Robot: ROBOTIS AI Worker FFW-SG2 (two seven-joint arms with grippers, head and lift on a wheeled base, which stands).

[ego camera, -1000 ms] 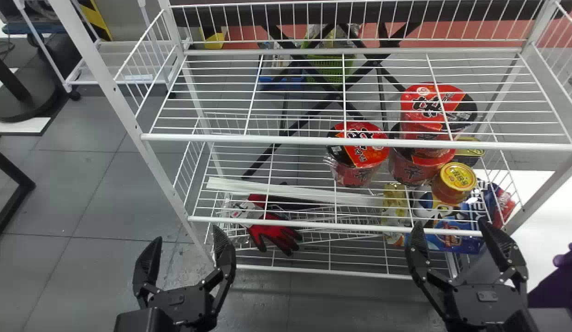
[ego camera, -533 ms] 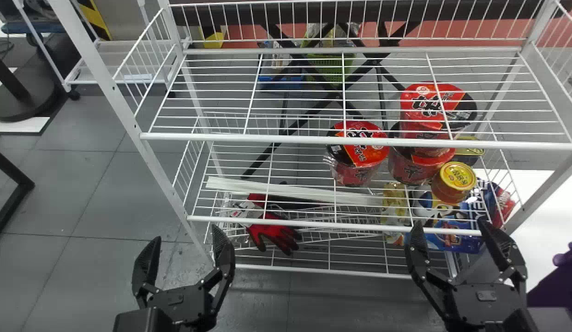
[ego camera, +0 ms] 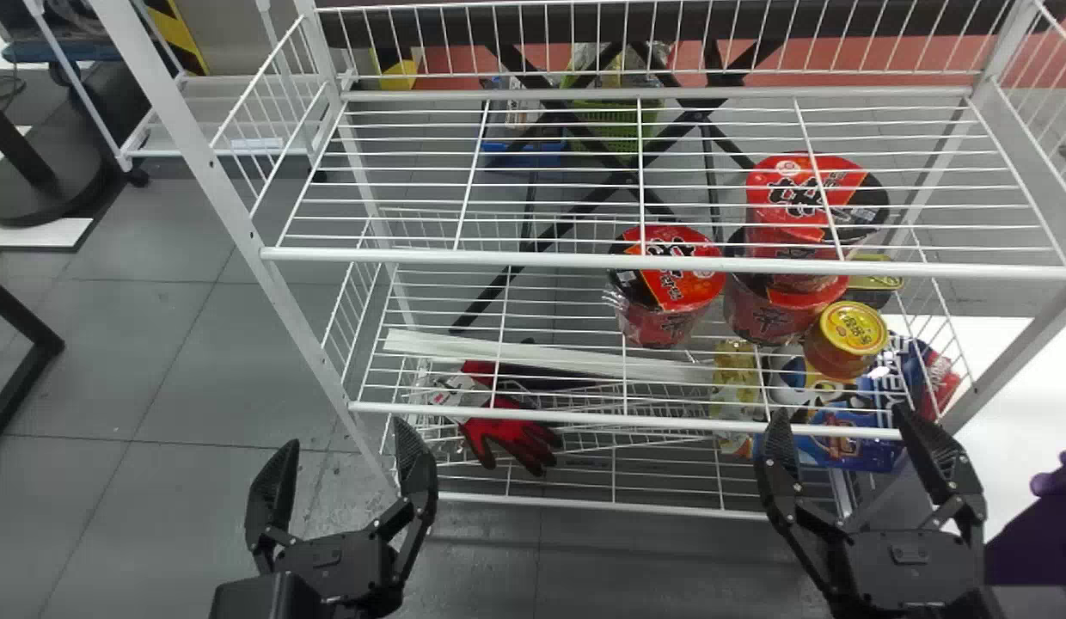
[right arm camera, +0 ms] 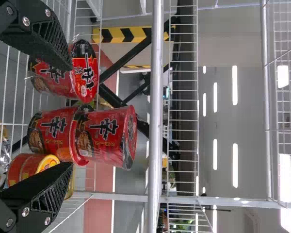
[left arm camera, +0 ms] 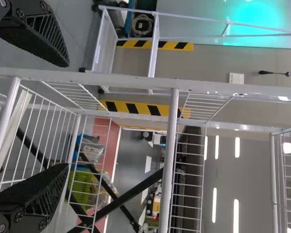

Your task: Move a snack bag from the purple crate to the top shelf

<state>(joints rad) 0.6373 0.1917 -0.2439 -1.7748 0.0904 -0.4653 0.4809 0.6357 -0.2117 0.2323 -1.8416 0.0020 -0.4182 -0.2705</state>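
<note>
1. Purple crate: a deep purple piece point(ego camera: 1036, 537) with a knobbly rim, apparently the crate, sits at the head view's right edge beside a white tabletop point(ego camera: 1014, 370). I cannot tell where the crate's snack bag lies.
2. Right pincer point(ego camera: 842, 419): spread wide, nothing between its black fingers, in front of the rack near its right end.
3. Left pincer point(ego camera: 344, 438): also wide and holding nothing, near the rack's left post.
4. Rack: a white metal frame point(ego camera: 305, 344) with wire shelves. Below the upper wire shelf point(ego camera: 585, 257), one red-and-black noodle cup point(ego camera: 670, 288) stands left of two more, stacked one on the other point(ego camera: 808, 202). A small orange tub with a yellow lid point(ego camera: 849, 340) is just beside the stack.
5. Lower down, seen through the wires: a shiny blue snack bag point(ego camera: 842, 451) and a gold packet point(ego camera: 738, 370) at the right, a red-and-black glove point(ego camera: 516, 434) at the left.
6. Behind the rack: a green plastic basket point(ego camera: 615, 125).
</note>
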